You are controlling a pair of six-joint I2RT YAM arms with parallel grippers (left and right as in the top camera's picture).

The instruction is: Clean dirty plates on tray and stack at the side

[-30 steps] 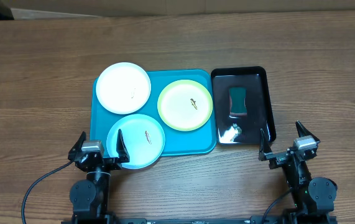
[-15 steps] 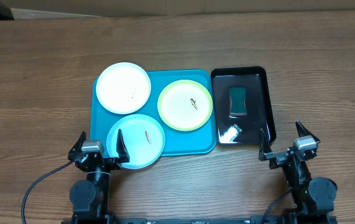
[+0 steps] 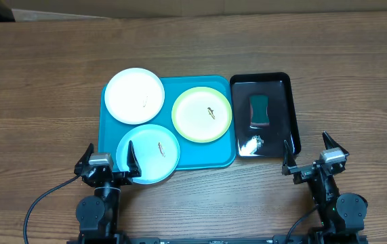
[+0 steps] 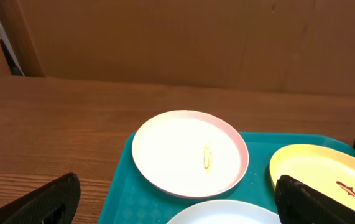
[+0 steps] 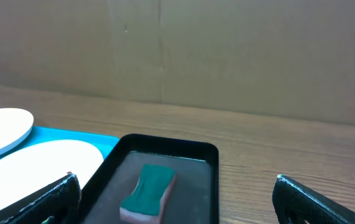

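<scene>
Waiting at the start, by my read: no cleaning step is begun. All 3 plates lie on the tray (image 3: 207,154). The white plate (image 3: 134,95) sits at the far left corner, overhanging the rim, with the green plate (image 3: 202,114) to its right. The blue plate (image 3: 148,154) is nearest me and overhangs the near rim. Brown smears show on green and blue, a fainter mark on white. The sponge (image 3: 259,110) lies in the black tray (image 3: 280,102), just beside the tray on the right.

Next move, I judge: the right arm fetches the sponge while the left steadies a plate.

Left jaws: wide apart, holding nothing. 1 finger overlaps the blue plate's rim from overhead; I cannot tell if it touches.

Right jaws: wide apart, empty, at the black tray's near end.
</scene>
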